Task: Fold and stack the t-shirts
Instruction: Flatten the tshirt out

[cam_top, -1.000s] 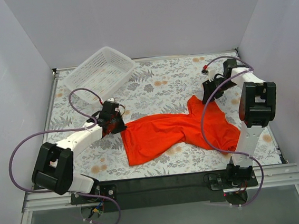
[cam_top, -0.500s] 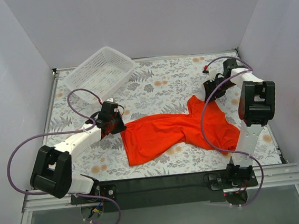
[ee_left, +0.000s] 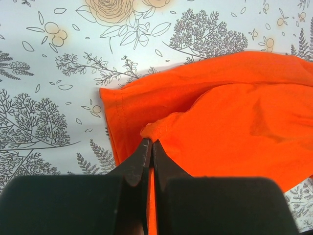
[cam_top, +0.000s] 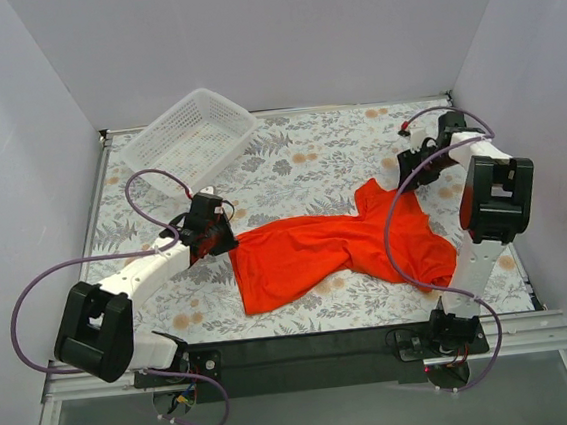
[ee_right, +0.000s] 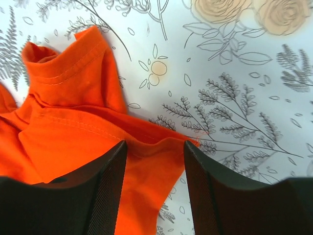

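One orange-red t-shirt (cam_top: 318, 254) lies crumpled across the middle of the floral table. My left gripper (cam_top: 218, 241) is at its left edge, shut on a fold of the shirt's hem; the left wrist view shows the t-shirt (ee_left: 234, 122) and the closed fingers (ee_left: 142, 161) pinching the fabric. My right gripper (cam_top: 410, 172) is open over the shirt's upper right corner. In the right wrist view the right gripper (ee_right: 154, 147) stands with its jaws apart over an edge of the t-shirt (ee_right: 73, 127), holding nothing.
A white lattice basket (cam_top: 191, 141) stands at the back left of the table. The floral tablecloth (cam_top: 309, 160) lies bare behind the shirt. Grey walls enclose the left, back and right sides. Purple cables loop from both arms.
My right gripper has moved a little to the right and back, still over the shirt's top corner. My left gripper stays on the shirt's left edge.
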Robot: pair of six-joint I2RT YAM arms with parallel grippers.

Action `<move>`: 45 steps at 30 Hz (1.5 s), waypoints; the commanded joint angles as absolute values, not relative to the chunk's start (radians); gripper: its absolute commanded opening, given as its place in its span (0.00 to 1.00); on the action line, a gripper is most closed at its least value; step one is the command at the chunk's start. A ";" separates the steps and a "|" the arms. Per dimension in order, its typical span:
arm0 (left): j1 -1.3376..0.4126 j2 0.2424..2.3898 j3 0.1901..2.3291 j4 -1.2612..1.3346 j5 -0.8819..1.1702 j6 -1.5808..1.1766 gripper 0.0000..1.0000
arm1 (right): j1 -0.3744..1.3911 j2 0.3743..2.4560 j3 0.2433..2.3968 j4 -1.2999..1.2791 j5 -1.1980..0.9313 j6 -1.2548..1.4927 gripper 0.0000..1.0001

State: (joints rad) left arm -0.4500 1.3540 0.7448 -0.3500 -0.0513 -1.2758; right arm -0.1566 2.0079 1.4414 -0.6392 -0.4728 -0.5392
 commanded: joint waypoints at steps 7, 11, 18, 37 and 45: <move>-0.451 1.313 0.735 -0.357 -0.060 -1.262 0.00 | -0.221 1.922 1.439 -0.612 -0.552 -0.542 0.48; -0.451 1.313 0.733 -0.357 -0.058 -1.262 0.00 | -0.221 1.956 1.430 -0.609 -0.541 -0.537 0.48; -0.453 1.313 0.733 -0.356 -0.057 -1.262 0.00 | -0.215 2.029 1.417 -0.609 -0.523 -0.534 0.44; -0.451 0.858 0.900 -0.393 -0.139 -1.258 0.00 | -0.317 1.349 1.480 -0.801 -0.848 -0.673 0.01; -0.451 0.565 1.248 -0.258 -0.181 -1.131 0.00 | -0.405 1.129 2.094 -0.741 -0.747 -0.389 0.01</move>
State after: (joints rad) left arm -0.4500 0.6373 1.0851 -0.3576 -0.1326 -1.2209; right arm -0.3836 1.1305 1.8523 -0.7765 -0.8043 -0.5777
